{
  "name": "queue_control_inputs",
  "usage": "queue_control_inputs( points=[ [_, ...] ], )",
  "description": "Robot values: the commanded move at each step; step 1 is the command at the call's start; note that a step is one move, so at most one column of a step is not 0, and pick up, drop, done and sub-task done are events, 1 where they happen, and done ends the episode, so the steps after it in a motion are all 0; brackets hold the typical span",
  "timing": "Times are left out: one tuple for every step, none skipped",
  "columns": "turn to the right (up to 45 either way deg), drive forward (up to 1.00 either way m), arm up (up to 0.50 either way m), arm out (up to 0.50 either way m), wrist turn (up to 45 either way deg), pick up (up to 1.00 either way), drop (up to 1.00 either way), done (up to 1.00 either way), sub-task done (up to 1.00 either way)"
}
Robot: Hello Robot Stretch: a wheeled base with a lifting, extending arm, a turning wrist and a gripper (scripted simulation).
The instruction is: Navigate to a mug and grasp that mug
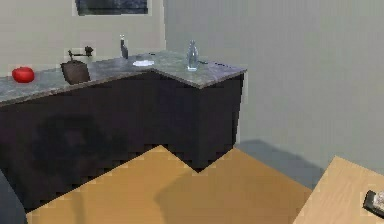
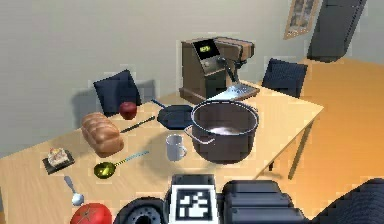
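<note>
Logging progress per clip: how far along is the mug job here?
Looks done: the approach, since the small white cylindrical mug stands on the light wooden table alongside the robot. In hand: the gripper sits at the arm side view's bottom edge, short of the mug. Left: the grasp; the mug rests on the tabletop.

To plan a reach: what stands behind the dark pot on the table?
A coffee machine stands behind the pot; the pot covers the part of the table between them.

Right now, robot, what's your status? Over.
Gripper low at table edge, can't tell if holding anything. Mug upright on table beyond it. Big pot close beside mug.
</note>
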Motion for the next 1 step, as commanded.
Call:
queue_control_inputs(
  points=[
    [0.0,0.00,0.00,0.40,0.0,0.00,0.00,0.00,0.00]
  ],
)
